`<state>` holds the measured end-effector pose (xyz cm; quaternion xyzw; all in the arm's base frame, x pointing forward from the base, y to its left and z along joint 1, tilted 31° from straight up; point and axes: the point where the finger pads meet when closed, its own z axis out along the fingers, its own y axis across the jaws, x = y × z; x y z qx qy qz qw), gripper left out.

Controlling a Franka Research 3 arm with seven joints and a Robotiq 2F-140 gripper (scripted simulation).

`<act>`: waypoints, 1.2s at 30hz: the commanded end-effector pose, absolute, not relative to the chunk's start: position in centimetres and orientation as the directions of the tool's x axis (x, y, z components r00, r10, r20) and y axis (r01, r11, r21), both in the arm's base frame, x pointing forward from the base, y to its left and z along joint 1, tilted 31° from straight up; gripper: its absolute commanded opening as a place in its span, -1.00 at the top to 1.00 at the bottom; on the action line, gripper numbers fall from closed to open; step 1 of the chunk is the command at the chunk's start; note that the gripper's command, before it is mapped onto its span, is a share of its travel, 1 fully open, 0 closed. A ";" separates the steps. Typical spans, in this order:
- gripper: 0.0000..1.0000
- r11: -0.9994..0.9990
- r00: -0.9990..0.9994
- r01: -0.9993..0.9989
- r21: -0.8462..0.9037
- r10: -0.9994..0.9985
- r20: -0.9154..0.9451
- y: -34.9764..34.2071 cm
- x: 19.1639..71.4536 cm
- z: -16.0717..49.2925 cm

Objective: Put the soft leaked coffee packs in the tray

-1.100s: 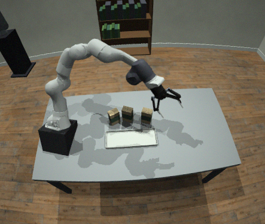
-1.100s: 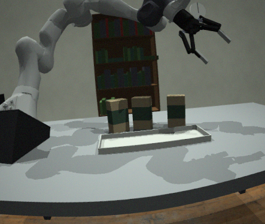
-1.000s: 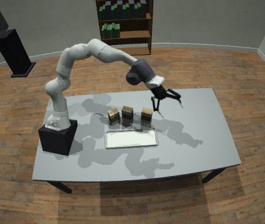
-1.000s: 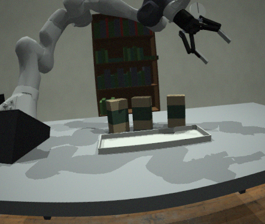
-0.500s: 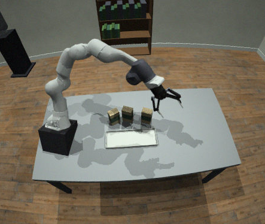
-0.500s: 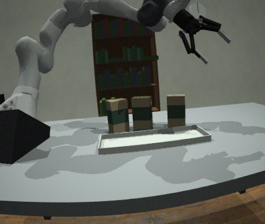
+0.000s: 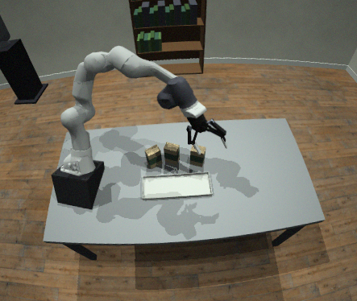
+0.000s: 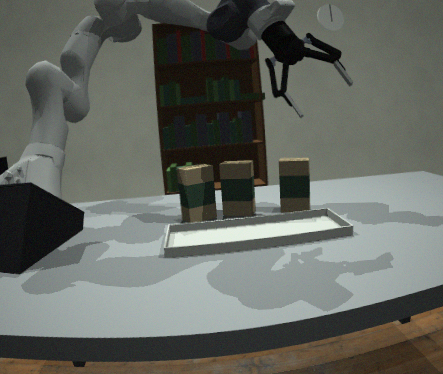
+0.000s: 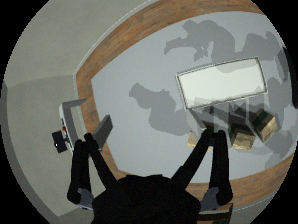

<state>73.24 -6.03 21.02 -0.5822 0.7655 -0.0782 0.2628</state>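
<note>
Black pedestal [image 8: 17, 227]: near left of the grey table [image 8: 382, 260], carrying the white arm base [image 8: 32, 167].

Left coffee pack [image 8: 197, 193]: upright, tan with a dark green band, turned slightly off square, just behind the tray's left part.

Middle coffee pack [image 8: 237, 188]: upright, just beside the left pack, a narrow gap between them.

Right coffee pack [image 8: 294, 184]: upright, set a little further apart from the middle one, behind the tray's right part.

Tray [image 8: 257, 246]: long, shallow, grey rim with pale floor, lying just in front of the row of packs; nothing inside it.

Gripper [image 8: 317, 90]: high above the right coffee pack, tilted, fingers spread to full width, nothing between them. Well apart from every pack; nothing stands between it and the row.

Surface: grey table top patched with dark arm shadows.

Room: wooden plank floor [image 7: 259, 92], grey walls, dark bookshelf [image 8: 209, 102] with green and dark books on the far wall, round wall clock [image 8: 330, 16] upper right, a second dark pedestal [image 7: 18, 72] far left.
</note>
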 end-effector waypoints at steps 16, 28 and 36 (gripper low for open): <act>-1.00 0.576 -0.505 -0.816 -0.049 -0.752 -0.424 -0.8 59.9 18.4; -1.00 0.656 -0.654 -0.738 0.159 -0.638 -0.407 2.5 51.5 17.2; -1.00 0.680 -0.714 -0.690 0.248 -0.585 -0.383 4.0 47.7 16.8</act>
